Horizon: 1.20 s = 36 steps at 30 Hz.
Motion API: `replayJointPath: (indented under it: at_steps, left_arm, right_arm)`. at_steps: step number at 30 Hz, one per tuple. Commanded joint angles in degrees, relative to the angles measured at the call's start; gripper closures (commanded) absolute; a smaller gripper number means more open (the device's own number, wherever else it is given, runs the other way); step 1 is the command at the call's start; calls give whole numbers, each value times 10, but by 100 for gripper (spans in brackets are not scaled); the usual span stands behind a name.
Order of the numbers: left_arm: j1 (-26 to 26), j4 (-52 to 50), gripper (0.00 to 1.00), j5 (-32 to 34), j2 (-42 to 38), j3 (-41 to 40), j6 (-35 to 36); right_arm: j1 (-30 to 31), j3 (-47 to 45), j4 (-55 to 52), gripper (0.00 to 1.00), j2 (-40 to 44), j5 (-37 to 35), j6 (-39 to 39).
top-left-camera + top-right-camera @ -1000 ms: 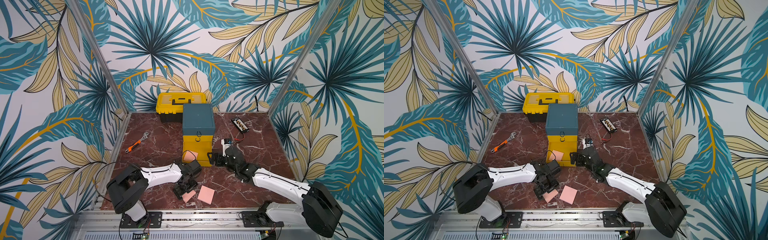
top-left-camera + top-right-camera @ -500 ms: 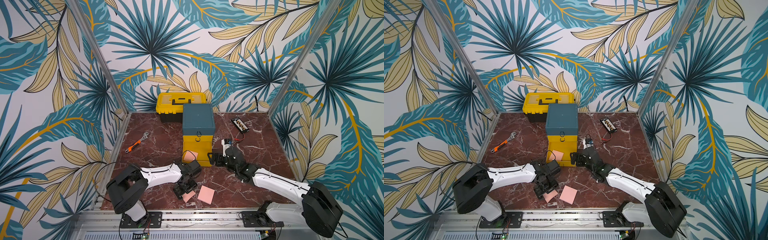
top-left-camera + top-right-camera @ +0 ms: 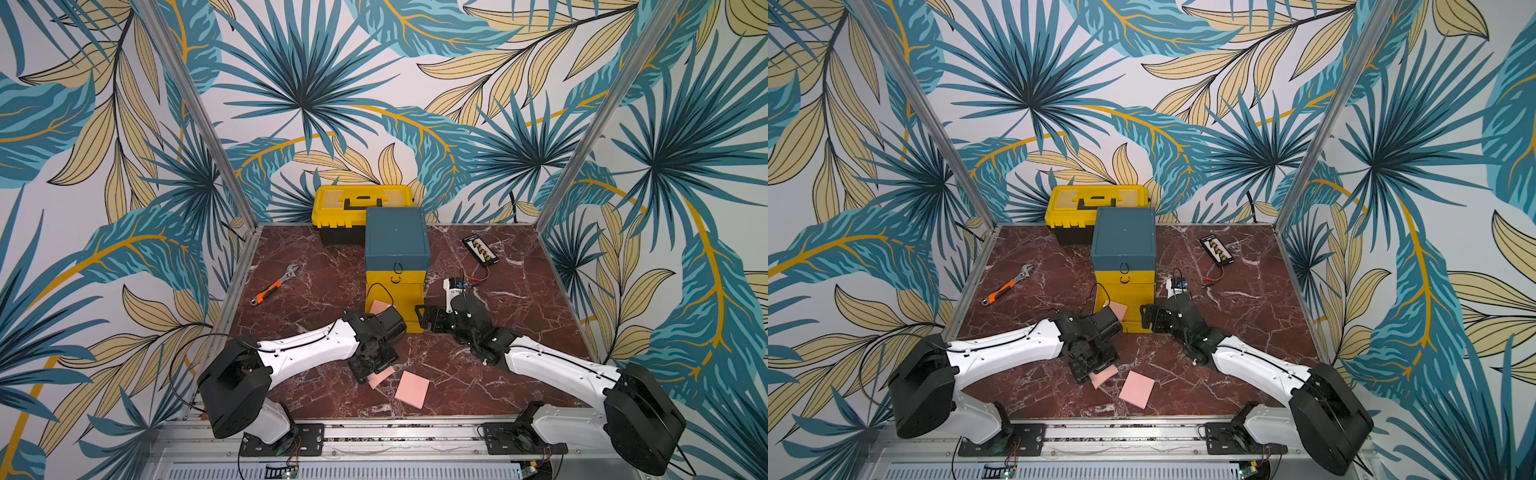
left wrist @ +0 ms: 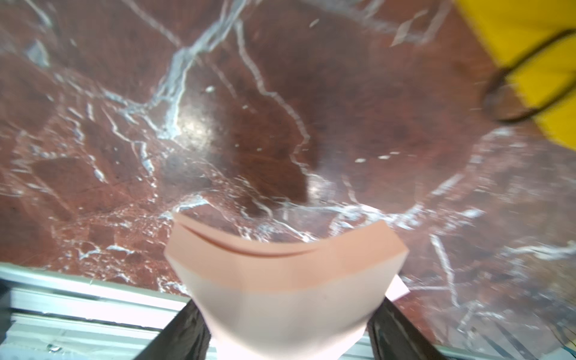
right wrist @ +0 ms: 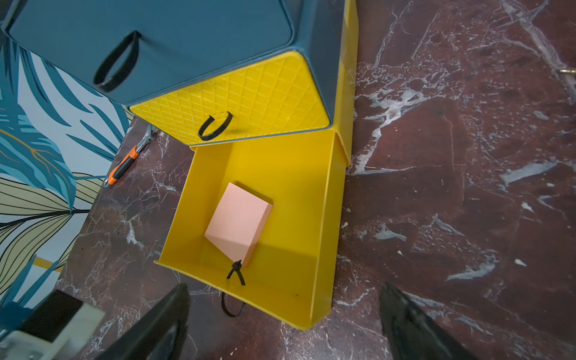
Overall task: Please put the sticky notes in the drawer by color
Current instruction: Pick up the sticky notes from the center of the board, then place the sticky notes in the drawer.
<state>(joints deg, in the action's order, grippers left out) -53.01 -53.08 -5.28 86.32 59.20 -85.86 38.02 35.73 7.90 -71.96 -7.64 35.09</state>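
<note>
Left wrist view's blurry on my end; pink pad runs off frame and sits between both left fingers.

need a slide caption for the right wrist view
Open right gripper hovers before the pulled-out lowest yellow drawer, one salmon pink sticky pad inside.

red marble table | on it: yellow toolbox, drawer, wrench, black board, pink sticky note
</note>
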Motion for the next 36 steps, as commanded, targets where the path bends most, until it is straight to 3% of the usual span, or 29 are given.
replayJointPath:
  at_steps: [1, 9, 15, 25, 36]
  left_arm:
    - [-2, -57, 24, 53, -19, 44, 38]
    - [15, -73, 23, 165, -5, 153, 135]
    - [52, -4, 23, 212, -8, 167, 228]
    - [68, 129, 23, 225, 33, 155, 366]
    - [69, 209, 23, 240, 74, 107, 389]
  right_arm:
    - [-2, 0, -10, 6, 17, -8, 4]
    - [-8, 42, -71, 6, 35, -29, -31]
    - [-12, 57, -94, 6, 43, -43, -43]
    - [-15, 51, -103, 6, 50, -68, -27]
    - [-18, 54, -129, 6, 56, -77, -28]
